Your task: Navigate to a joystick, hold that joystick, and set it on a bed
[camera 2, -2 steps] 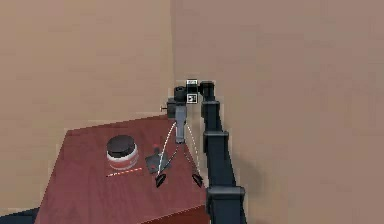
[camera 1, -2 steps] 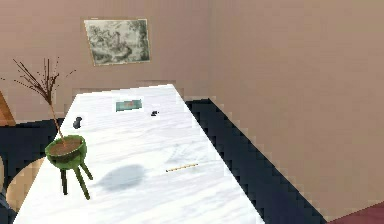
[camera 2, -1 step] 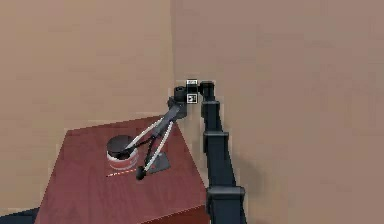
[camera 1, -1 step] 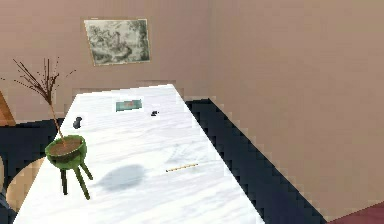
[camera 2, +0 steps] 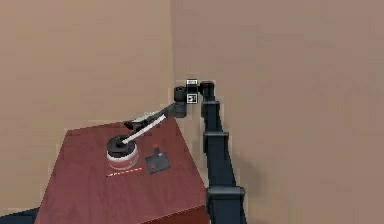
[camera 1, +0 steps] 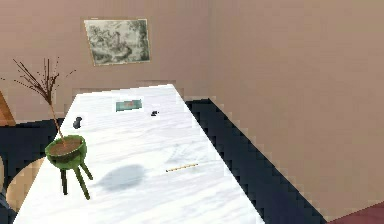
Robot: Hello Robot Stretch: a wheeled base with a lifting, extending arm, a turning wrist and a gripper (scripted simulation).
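Joystick [camera 2: 120, 150] beside gripper [camera 2: 133, 127] tip (on red table [camera 2: 90, 190])

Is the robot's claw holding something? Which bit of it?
Cannot tell. The claw ends at a round dark thing with a white base, which sits on the reddish-brown table.

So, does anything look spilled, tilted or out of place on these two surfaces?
Nothing stands out. The green three-legged plant pot stands upright on the white top; the dark flat square on the red-brown wooden table lies flat.
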